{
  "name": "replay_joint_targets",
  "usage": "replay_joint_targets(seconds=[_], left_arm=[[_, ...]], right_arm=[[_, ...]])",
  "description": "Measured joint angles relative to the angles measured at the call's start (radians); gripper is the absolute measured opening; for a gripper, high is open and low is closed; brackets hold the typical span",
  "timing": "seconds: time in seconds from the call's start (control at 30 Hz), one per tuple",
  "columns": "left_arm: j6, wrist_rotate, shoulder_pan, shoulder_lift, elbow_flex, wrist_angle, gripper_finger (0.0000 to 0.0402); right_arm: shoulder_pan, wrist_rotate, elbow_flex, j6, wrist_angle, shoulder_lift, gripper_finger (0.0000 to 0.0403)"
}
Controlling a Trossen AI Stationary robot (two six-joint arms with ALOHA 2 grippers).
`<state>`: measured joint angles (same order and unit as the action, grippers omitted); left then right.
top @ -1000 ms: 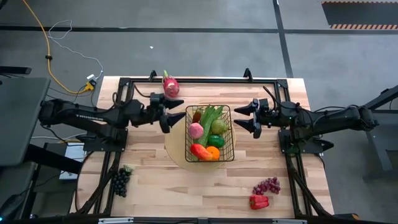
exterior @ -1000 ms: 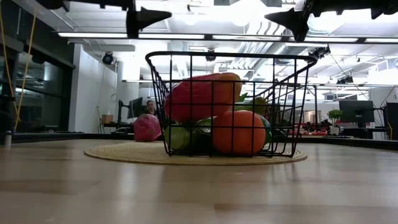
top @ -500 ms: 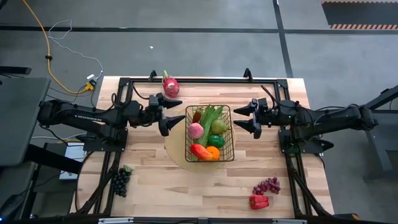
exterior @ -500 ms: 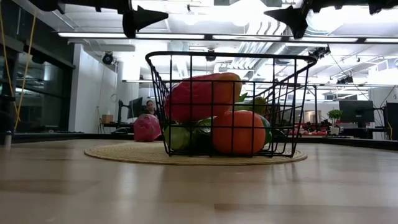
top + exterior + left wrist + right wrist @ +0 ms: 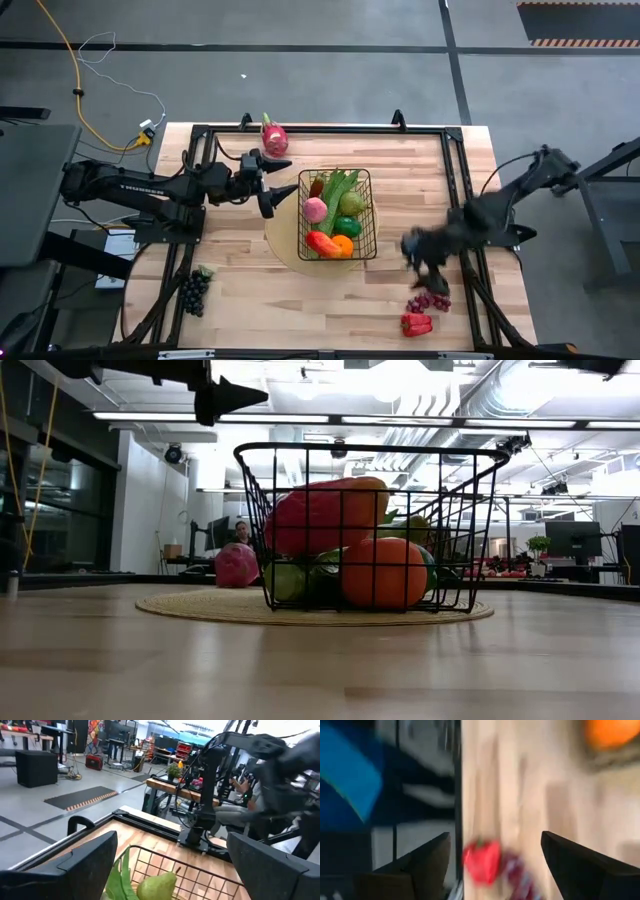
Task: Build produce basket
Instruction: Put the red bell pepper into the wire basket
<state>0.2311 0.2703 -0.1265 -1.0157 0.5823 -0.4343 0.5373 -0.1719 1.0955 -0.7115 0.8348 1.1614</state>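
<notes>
right gripper (image 5: 424,262) blurred above red grape bunch (image 5: 429,298) near table's right edge, fingers apart, empty; left gripper (image 5: 275,185) parted beside black wire-grid basket (image 5: 337,215) mid-table

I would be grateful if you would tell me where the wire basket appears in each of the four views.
High view: the basket sits at table centre on a round mat.
Low view: it fills the middle, full of produce.
Left wrist view: its rim shows with a pear and green leaves inside, between the left gripper fingers.
Right wrist view: not identifiable.
Shared landmark: the orange inside.
</notes>
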Motion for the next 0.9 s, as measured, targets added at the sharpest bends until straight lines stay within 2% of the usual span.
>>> replay_joint_targets(seconds=[0.2,0.37,0.63,0.9], left_arm=[[-0.044,0.006,0.0,0.0,0.0,0.001,0.0365],[-0.077,0.007,0.0,0.0,0.0,0.004,0.0365],[-0.104,0.04,0.0,0.0,0.0,0.004,0.0365],[-0.104,0.056,0.0,0.0,0.0,0.004,0.0365]], right_arm=[[0.228,0.014,0.016,-0.168,0.013,0.183,0.03],[0.338,0.017,0.016,-0.232,-0.02,0.332,0.03],[0.38,0.057,0.016,-0.278,-0.098,0.499,0.03],[0.38,0.07,0.02,-0.276,-0.165,0.573,0.03]])
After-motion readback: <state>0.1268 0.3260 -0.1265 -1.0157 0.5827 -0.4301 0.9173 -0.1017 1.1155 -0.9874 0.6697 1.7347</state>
